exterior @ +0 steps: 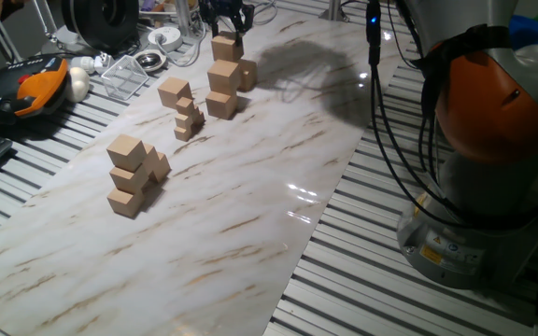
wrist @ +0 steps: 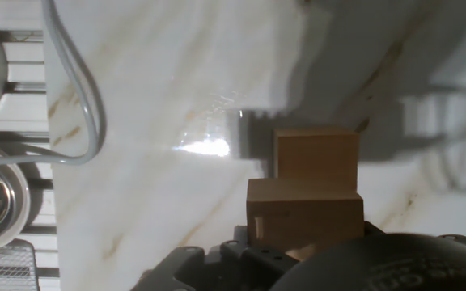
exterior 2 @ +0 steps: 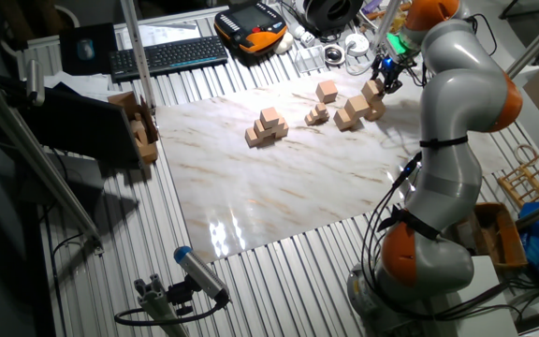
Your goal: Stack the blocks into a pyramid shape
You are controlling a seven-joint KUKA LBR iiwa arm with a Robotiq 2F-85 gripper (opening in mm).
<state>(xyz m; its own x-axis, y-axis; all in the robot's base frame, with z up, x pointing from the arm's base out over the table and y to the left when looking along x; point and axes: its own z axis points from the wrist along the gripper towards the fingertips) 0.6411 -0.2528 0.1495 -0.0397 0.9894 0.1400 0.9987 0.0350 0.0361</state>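
The pincer (exterior: pixel 226 21) hangs at the far edge of the marble board (exterior: pixel 250 205), pointing straight down, with its dark fingers around a cube held up behind the stacked blocks. It looks closed on that cube, though the fingertips themselves are too dark and small in both fixed views to see pressing its sides. In the hand view the gripper body (wrist: pixel 314 267) fills the bottom edge, and two tan faces show stepped just above it; which cube each belongs to cannot be told there.

In front of the held cube stand two more blocks, one above the other, with another cube (exterior: pixel 247 74) just behind them to the right, partly hidden. The arm (exterior 2: pixel 457 103) rises from its base (exterior 2: pixel 410 271) at the near right, bends over the board and reaches to the far side; its orange joints show in both fixed views.

Left of the stacked blocks a lone block (exterior: pixel 173 91) rests near a pile of smaller cubes (exterior: pixel 189 118). Nearer still, at the left, sits a stepped pile (exterior: pixel 134 175) of large cubes, one on top; its rear cubes are hidden by the front ones.

Beyond the board, cut off by the frame, lie a keyboard (exterior 2: pixel 168 54) and an orange-and-black pendant (exterior 2: pixel 251 24).
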